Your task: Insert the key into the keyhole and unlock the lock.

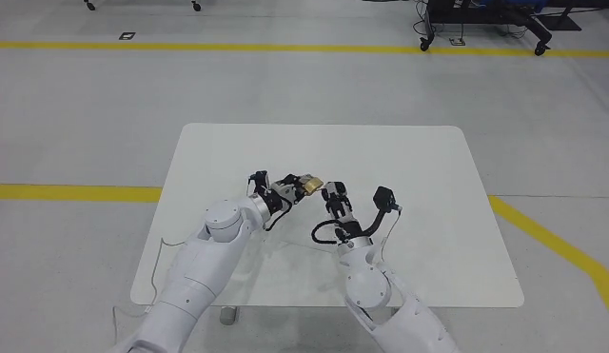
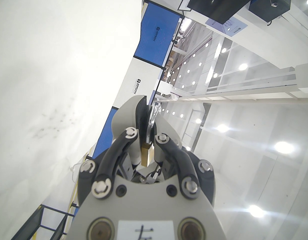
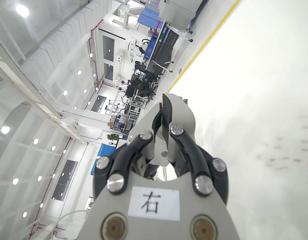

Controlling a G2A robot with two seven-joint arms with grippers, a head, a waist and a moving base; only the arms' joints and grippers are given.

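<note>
Left gripper (image 2: 151, 111) clenched on shackle of brass padlock (image 2: 147, 154). Right gripper (image 3: 162, 112) pinched closed, just beside padlock, mid-frame over white table (image 1: 428, 172).

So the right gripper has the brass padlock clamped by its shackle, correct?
No, wrong arm. The left gripper has the brass padlock clamped by its shackle; the left wrist view shows it.
</note>
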